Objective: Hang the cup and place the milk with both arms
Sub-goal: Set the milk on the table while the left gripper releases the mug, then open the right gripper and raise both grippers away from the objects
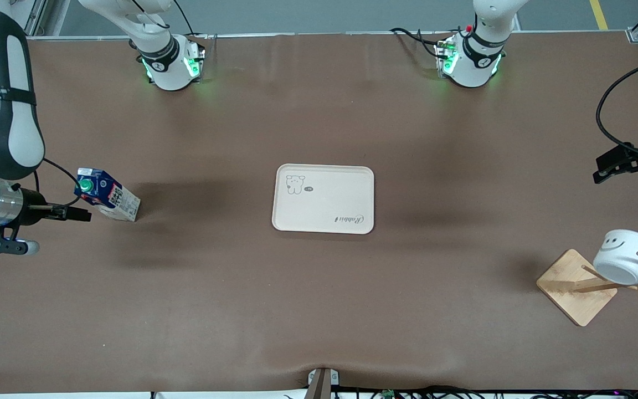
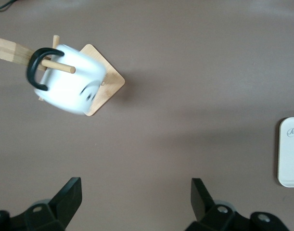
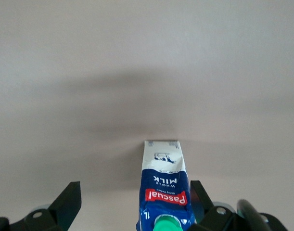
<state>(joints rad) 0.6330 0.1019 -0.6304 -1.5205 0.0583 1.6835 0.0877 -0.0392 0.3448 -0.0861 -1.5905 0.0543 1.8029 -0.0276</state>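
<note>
Milk point(image 3: 163, 185): stands on the table near the spread fingers of the right gripper point(image 3: 132, 204), untouched; label reads "Pascual WHOLE MILK".
Cup point(image 2: 70, 79): hangs by its handle on a rack point(image 2: 96, 84) peg, well clear of the left gripper point(image 2: 134, 199), spread wide and empty.
Tray point(image 1: 323, 198): marked "Rabbit".

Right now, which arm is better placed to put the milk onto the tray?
The right arm. Its hand is open with the milk standing near the fingers, at that arm's end of the table. The left hand is open near the cup, already hanging on the wooden rack. The tray is empty.
</note>
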